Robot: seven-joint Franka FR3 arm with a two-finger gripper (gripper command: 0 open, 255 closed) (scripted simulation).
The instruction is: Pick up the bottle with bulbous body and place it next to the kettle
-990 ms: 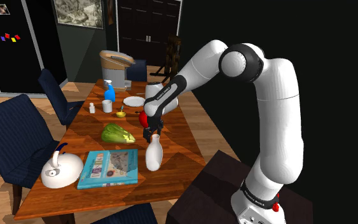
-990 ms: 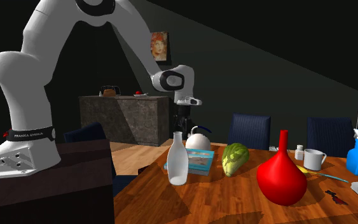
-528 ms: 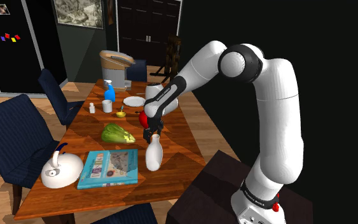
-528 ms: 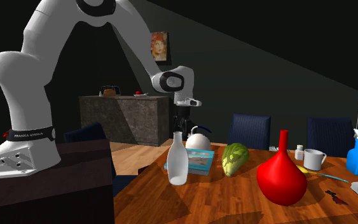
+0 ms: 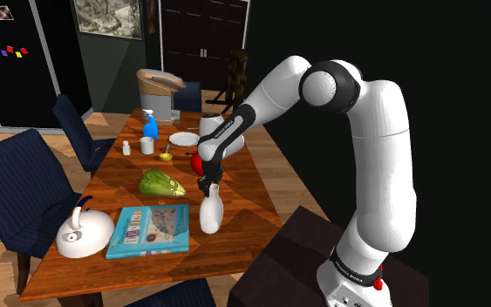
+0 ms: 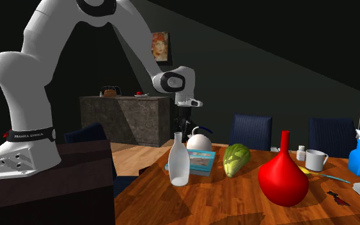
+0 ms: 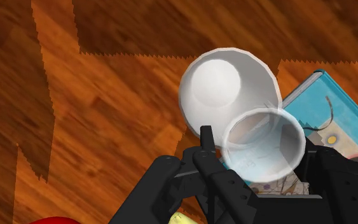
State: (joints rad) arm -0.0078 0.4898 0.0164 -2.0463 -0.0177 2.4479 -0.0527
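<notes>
Your gripper point(image 5: 210, 187) sits at the white bottle point(image 5: 210, 214), jaws parted to either side of its neck; whether they touch it, you can't tell. The bottle stands upright, across the blue book point(image 5: 149, 230) from the kettle point(image 5: 85, 234).

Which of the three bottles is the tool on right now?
The white bottle, beside the book: the tool straddles its neck. The red bottle and blue spray bottle stand apart from it.
</notes>
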